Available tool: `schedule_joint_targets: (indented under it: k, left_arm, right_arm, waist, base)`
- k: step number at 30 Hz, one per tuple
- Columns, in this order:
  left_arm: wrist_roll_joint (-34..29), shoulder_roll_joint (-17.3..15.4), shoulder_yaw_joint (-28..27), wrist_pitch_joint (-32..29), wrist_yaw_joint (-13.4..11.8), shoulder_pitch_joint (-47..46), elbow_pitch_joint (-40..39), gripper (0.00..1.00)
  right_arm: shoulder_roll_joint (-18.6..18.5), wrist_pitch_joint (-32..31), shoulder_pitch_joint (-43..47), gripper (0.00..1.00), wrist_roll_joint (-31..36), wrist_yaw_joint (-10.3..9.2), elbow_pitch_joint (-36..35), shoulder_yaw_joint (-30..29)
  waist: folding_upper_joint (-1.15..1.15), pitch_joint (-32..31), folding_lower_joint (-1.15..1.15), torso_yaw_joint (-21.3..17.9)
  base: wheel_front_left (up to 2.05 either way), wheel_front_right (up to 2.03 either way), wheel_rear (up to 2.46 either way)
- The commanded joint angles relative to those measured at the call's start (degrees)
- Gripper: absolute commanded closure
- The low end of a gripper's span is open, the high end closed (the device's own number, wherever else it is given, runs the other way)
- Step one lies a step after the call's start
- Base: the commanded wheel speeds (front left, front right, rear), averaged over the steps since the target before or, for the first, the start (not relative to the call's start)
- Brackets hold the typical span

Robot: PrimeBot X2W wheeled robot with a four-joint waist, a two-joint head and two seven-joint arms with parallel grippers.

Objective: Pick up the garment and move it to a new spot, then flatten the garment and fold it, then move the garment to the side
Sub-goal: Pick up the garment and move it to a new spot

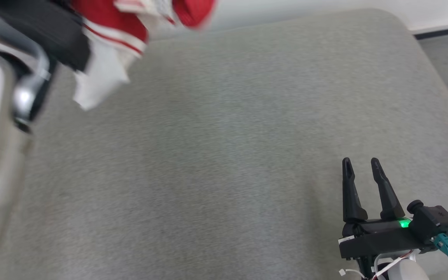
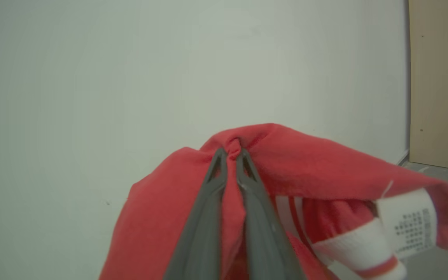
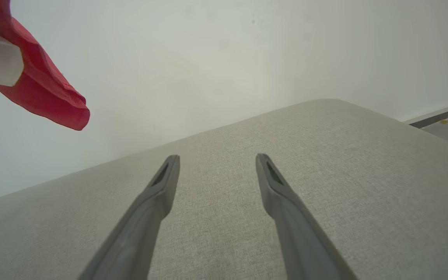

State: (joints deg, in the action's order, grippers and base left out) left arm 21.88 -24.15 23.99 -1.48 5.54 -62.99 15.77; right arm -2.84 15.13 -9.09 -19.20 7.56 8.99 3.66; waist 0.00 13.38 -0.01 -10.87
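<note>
Our left gripper [image 2: 231, 152] pinches a bunched red fabric garment with white striped trim [image 2: 305, 167], held high above the wide grey fabric cushion [image 1: 224, 155], while our right gripper [image 1: 361, 161] stands spread wide, holding nothing.

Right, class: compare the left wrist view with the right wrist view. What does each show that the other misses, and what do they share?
Left wrist view: the left gripper shut on a bunched fold of the red garment, its white label and striped cuff, and a beige panel at the right edge. Right wrist view: the right gripper open and empty above the grey cushion. Shared: the garment, a corner of it hanging at the right wrist view's upper left, and the pale wall.
</note>
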Motion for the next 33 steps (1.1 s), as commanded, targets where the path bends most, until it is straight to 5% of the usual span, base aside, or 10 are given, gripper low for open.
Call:
schedule_joint_targets:
  k: [1,15,23,24,26,33]
  left_arm:
    - [0.60,0.81,0.54,0.41,-0.32,1.80,-0.30,1.00]
    - [3.40,9.23,6.18,7.10,-2.51,19.11,6.12,1.00]
    - [3.29,13.32,11.33,10.42,-1.26,26.23,12.84,1.00]
    - [3.23,13.72,11.55,11.25,-1.16,26.34,13.20,0.95]
    - [3.28,14.26,11.49,12.93,-1.23,26.24,13.67,0.00]
    - [2.40,12.82,8.11,16.41,-2.79,26.70,11.46,0.00]
  right_arm:
    - [-0.07,0.03,0.65,0.00,-0.60,-0.14,-0.17,0.17]
    - [-0.08,0.03,-0.27,0.00,-0.98,-0.14,-0.37,1.62]
    - [-0.08,0.04,-0.47,0.00,-0.15,-0.14,0.40,2.53]
    - [-0.08,0.04,-0.40,0.00,-0.10,-0.14,0.44,2.63]
    - [-0.08,0.04,0.05,0.00,0.17,-0.14,0.51,2.78]
    - [-0.08,0.04,1.88,0.00,1.68,-0.14,0.39,2.63]
  waist:
    - [0.00,-0.16,0.01,-3.98]
    - [0.00,1.30,0.01,-5.69]
    - [0.00,0.73,0.01,-4.29]
    - [0.00,0.52,0.01,-3.96]
    - [0.00,-0.18,0.01,-3.28]
    - [0.00,-3.57,0.01,-0.40]
  base:
    - [0.00,0.00,0.00]
    - [0.00,0.00,0.00]
    - [0.00,0.00,0.00]
    - [0.00,0.00,0.00]
    - [0.00,0.00,0.00]
    - [0.00,0.00,0.00]
